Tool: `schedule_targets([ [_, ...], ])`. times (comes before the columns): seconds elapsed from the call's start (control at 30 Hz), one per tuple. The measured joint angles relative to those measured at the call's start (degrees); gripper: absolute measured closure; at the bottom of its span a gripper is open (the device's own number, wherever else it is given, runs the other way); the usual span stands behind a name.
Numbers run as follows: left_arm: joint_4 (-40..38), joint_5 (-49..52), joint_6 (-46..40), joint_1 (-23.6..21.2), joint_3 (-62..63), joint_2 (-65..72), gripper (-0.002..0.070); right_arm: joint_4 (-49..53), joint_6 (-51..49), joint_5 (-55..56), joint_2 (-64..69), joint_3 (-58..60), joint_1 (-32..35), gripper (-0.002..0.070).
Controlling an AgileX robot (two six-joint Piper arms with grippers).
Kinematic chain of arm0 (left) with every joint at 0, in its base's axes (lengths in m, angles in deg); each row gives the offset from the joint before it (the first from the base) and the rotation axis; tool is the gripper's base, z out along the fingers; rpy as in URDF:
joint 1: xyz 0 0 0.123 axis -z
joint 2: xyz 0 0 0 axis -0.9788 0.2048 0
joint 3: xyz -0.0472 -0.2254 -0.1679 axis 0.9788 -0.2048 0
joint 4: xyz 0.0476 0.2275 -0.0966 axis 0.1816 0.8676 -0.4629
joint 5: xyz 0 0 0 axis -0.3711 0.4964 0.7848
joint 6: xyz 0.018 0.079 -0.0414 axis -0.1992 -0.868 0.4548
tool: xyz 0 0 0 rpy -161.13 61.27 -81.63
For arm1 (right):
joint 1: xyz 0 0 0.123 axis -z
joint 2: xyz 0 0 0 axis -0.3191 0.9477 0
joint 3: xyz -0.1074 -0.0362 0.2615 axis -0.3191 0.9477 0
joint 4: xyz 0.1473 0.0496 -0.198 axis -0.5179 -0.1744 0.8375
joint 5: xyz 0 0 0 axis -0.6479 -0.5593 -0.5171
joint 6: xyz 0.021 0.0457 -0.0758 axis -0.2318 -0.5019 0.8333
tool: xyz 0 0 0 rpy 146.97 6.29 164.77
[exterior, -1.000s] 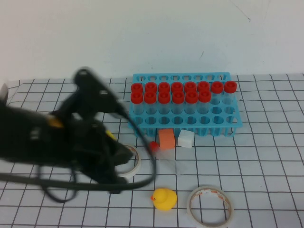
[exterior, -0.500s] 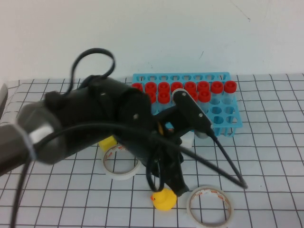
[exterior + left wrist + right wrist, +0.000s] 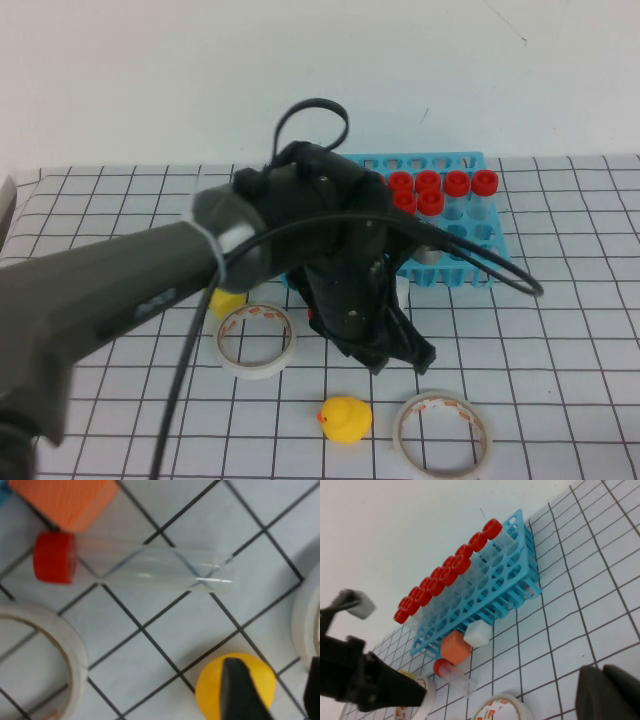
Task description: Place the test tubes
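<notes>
A clear test tube point(image 3: 150, 572) with a red cap point(image 3: 55, 557) lies flat on the gridded table beside an orange block point(image 3: 65, 500). My left gripper point(image 3: 277, 692) hovers just past the tube's closed end, above a yellow duck point(image 3: 210, 685), open with nothing between its fingers. In the high view the left arm covers the tube, and the left gripper point(image 3: 400, 358) hangs in front of the blue rack point(image 3: 468, 262), which holds several red-capped tubes point(image 3: 442, 190). The tube point(image 3: 454, 676) also shows in the right wrist view. My right gripper point(image 3: 612, 695) is shut low over the table, apart from everything.
A white block point(image 3: 480, 634) sits against the rack's front by the orange block point(image 3: 455, 647). Two tape rolls point(image 3: 256, 340) point(image 3: 442, 432) lie on the table, with the duck point(image 3: 345, 417) between them. A small yellow object point(image 3: 225, 303) peeks out under the left arm.
The left arm has swept from the table's left to the middle. It now hides the lying tube, both blocks and the rack's left part in the high view.
</notes>
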Motion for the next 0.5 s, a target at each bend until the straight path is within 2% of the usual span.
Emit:
schedule_targets([
  [0.07,0.2,1.3,5.8,0.0,1.8,2.1,0.037,0.0,0.0,0.0,0.0,0.0,0.0,0.0678],
  [0.17,0.4,2.2,14.5,-0.1,4.3,4.5,0.0312,0.0,0.0,0.0,0.0,0.0,0.0,0.0678],
  [0.43,0.7,-0.3,40.4,-4.0,6.2,7.3,0.0281,0.1,0.0,0.0,0.0,0.0,0.0,0.0678],
  [0.5,0.9,-1.5,43.4,-4.6,6.2,7.5,0.028,0.1,0.0,0.0,0.0,0.0,0.0,0.0678],
])
